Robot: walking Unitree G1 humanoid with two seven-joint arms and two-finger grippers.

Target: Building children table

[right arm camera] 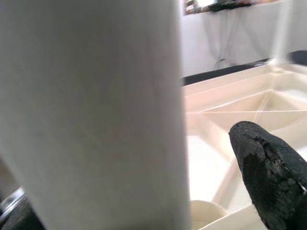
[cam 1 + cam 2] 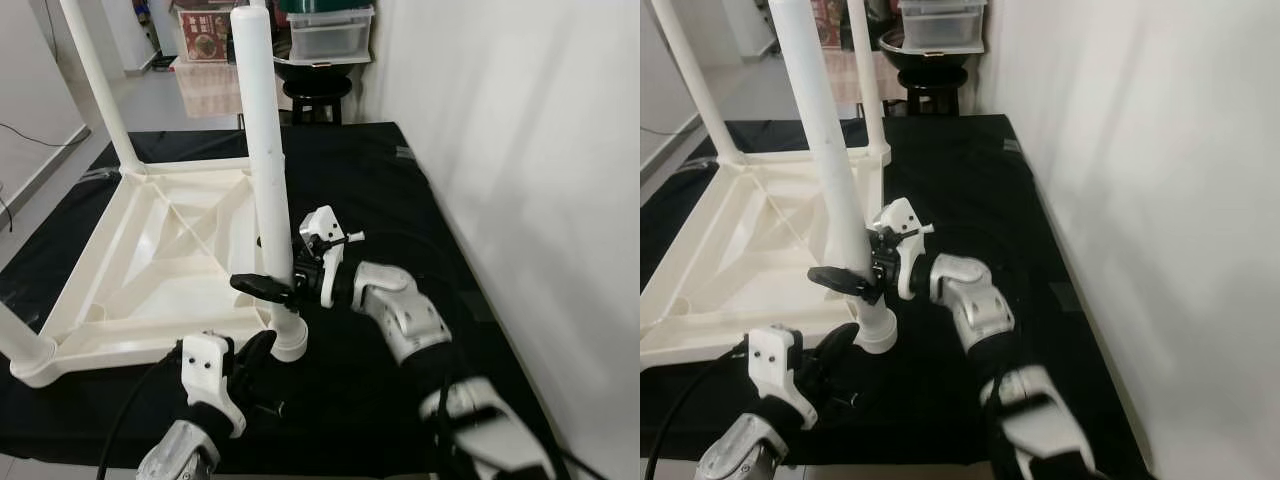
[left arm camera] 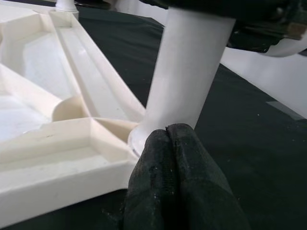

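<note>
Table leg (image 2: 262,150) upright in corner socket of inverted tabletop (image 2: 150,260); right gripper (image 2: 268,287), forearm horizontal, open around it; left gripper (image 3: 180,182), fingers together, touches its base.

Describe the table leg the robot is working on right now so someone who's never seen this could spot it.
A white plastic table top lies upside down on a black mat, with white legs standing up from its corners. The leg in question rises from the corner nearest the robot's right side. It alone has the right tool open around it low down, and the left tool pressed shut against its base.
</note>
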